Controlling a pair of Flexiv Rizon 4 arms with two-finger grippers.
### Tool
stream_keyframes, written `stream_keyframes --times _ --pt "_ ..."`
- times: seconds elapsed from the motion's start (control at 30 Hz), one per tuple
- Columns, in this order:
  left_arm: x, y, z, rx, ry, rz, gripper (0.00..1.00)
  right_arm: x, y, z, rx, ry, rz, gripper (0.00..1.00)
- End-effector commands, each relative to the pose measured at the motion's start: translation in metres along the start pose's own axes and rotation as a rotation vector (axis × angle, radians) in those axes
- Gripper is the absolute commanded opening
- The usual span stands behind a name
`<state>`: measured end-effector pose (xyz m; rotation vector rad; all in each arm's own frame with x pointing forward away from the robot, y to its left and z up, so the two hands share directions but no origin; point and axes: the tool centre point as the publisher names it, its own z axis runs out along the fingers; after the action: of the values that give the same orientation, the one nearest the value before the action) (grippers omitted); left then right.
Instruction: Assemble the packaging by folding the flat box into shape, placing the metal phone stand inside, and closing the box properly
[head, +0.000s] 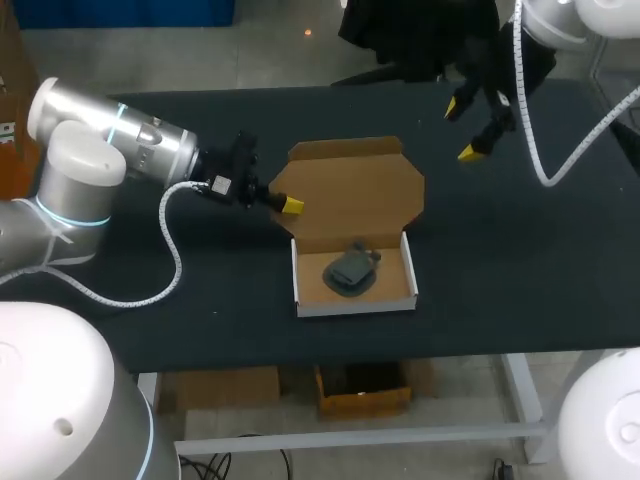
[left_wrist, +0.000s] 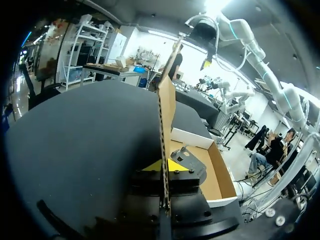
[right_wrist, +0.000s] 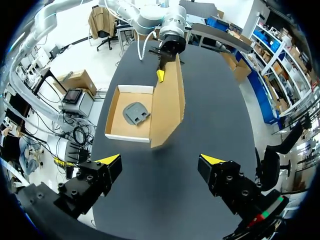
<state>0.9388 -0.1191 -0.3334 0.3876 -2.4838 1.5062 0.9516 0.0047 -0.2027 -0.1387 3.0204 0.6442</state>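
Low in the middle of the frame, on the dark desk (head: 500, 280), sits the folded-up box (head: 355, 305). Its tray has white outer walls and a brown cardboard inside. The phone stand (head: 350, 272), a dark grey metal piece, lies flat on the tray floor a little left of the middle, inside the walls.

Behind the tray, at the centre of the frame, the brown lid (head: 360, 190) with clipped corners is open and hinged along the tray's back wall. The right wrist view shows it raised off the desk, standing up over the back wall rather than lying flat.

At the lid's left edge is the left hand (head: 288, 204), on the arm that comes in from the left of the frame. It is clenched on the lid. In the left wrist view the cardboard runs edge-on between the two fingers, and one yellow tip shows on the tray side of the panel.

In the upper right of the frame the right hand (head: 460, 130) hangs above the desk, well apart from the box. It is released, with its yellow-tipped fingers spread wide, and the box lies ahead of it in its own wrist view.
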Motion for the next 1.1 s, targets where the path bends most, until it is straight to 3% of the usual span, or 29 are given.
stream_keyframes --times 0.03,0.53,1.1 --pt "0.011 -0.003 0.0 -0.007 -0.05 0.032 0.0 -0.003 0.003 0.0 0.004 0.027 -0.001 1.0" --pt "0.019 0.0 0.003 -0.005 -0.14 0.162 0.0 -0.004 0.01 0.0 0.007 0.042 -0.005 1.0" --pt "0.026 -0.006 0.005 -0.021 -0.17 0.26 0.0 -0.003 0.021 0.0 0.01 0.054 -0.016 1.0"
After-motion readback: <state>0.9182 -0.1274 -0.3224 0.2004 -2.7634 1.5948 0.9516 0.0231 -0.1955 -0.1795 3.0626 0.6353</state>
